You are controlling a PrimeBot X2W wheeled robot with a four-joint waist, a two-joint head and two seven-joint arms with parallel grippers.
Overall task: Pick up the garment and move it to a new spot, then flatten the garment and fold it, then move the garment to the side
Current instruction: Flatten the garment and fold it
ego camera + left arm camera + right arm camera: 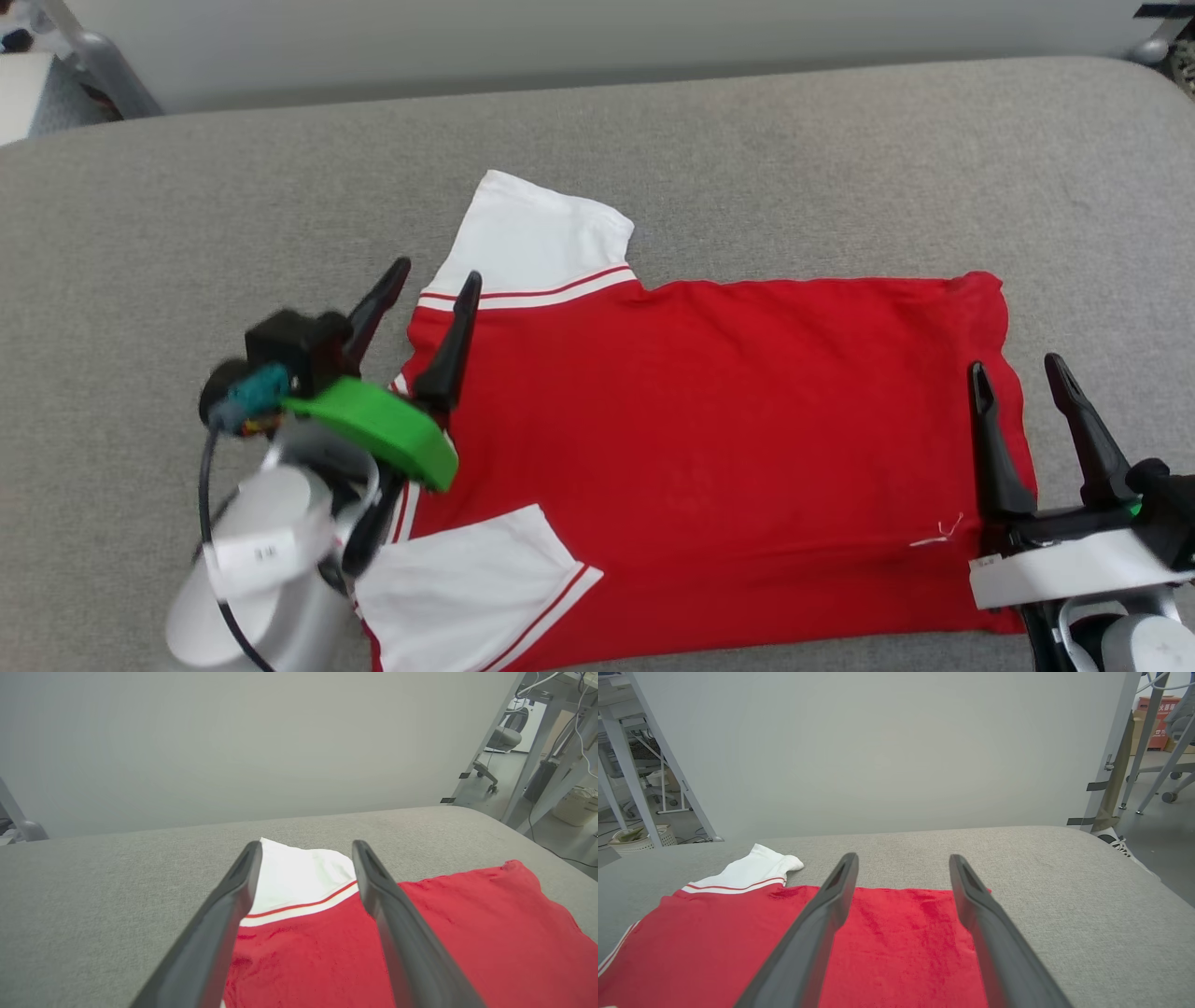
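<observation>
Closest to the head camera is the left arm's pale forearm (252, 560), with a green piece (383, 429) on its wrist. Ahead of that, the left fingers (453, 345) are spread wide with nothing between them. They hang over the collar end of the garment (709, 420). One finger is over the red shoulder and the other is just outside the cloth, over the bare grey counter (794, 159). Beyond their tips a white sleeve (537, 243) with red-striped trim sticks out. A second white sleeve (467, 583) lies behind them, beside the forearm. The right fingers (994, 448), equally wide apart and empty, stand over the hem end near its edge. A loose white thread (943, 534) lies just beside them, on the side toward the left fingers. Between the two pairs the red cloth lies spread flat. Both pairs seem to hover just above the cloth, though the angle leaves contact unclear.
</observation>
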